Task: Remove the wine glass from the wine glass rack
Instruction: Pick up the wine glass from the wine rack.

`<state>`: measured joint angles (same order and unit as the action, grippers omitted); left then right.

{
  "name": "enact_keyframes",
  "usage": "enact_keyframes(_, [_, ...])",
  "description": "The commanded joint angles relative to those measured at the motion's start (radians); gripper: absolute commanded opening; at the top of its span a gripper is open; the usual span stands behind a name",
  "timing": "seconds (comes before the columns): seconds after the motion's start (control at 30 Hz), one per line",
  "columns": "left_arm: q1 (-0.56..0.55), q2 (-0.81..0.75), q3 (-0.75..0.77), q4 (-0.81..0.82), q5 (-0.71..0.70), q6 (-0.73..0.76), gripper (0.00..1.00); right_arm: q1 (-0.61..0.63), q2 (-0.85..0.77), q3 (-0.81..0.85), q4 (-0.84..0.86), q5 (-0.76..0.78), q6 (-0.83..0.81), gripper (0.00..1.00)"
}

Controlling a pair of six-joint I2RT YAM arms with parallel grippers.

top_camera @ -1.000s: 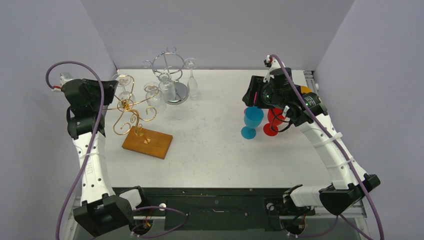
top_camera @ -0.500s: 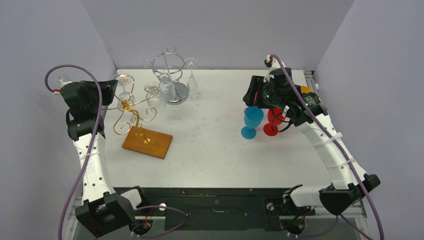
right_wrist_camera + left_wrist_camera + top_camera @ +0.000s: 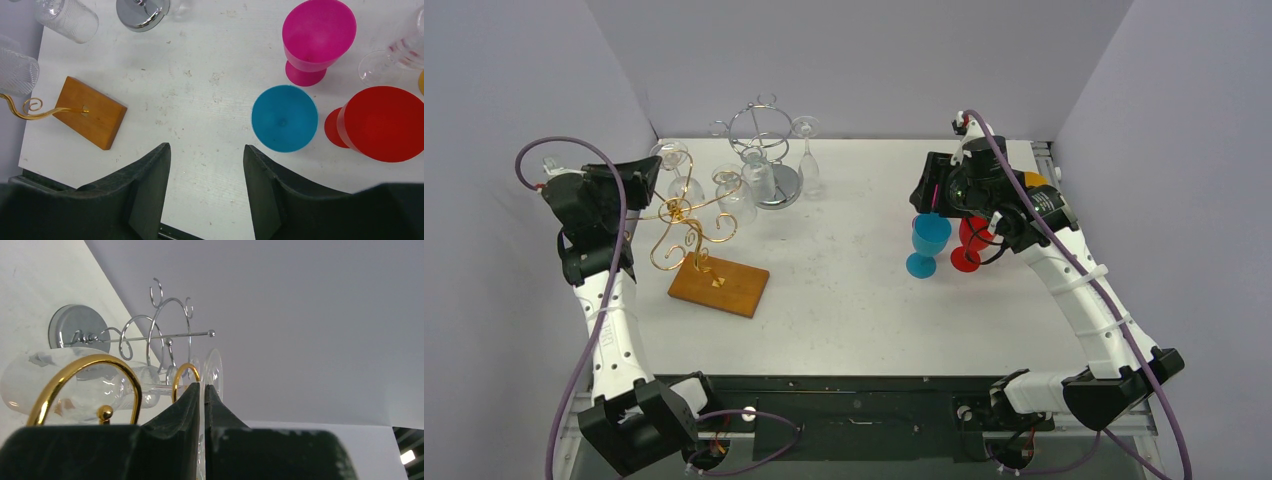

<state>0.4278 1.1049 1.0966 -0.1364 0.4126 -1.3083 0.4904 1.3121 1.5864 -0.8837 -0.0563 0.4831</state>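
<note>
The left gripper [image 3: 202,386] — clamped on the stem of the wine glass [image 3: 85,390] — is still near the left wall. The bowl still hangs below a loop of the gold rack [image 3: 719,286], so removal has only begun.

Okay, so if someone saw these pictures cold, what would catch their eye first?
Probably the three bright goblets on the right side of the table: a blue goblet and a red goblet under the right arm, and a pink goblet just beyond them in the right wrist view. Then the gold scrolled rack on its wooden base at the left, carrying clear wine glasses.
</note>
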Motion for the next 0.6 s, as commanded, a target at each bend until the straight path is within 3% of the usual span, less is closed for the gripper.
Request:
enact_keyframes(0.0, [0.009,-0.022,0.007,0.190,0.054,-0.065,0.00,-0.006,-0.015,-0.003,0.023,0.024,0.001,0.51])
enact_keyframes(0.57, [0.008,0.031,-0.004,0.261,0.139,-0.121,0.00,-0.006,-0.009,0.003,0.022,0.019,0.001,0.51])
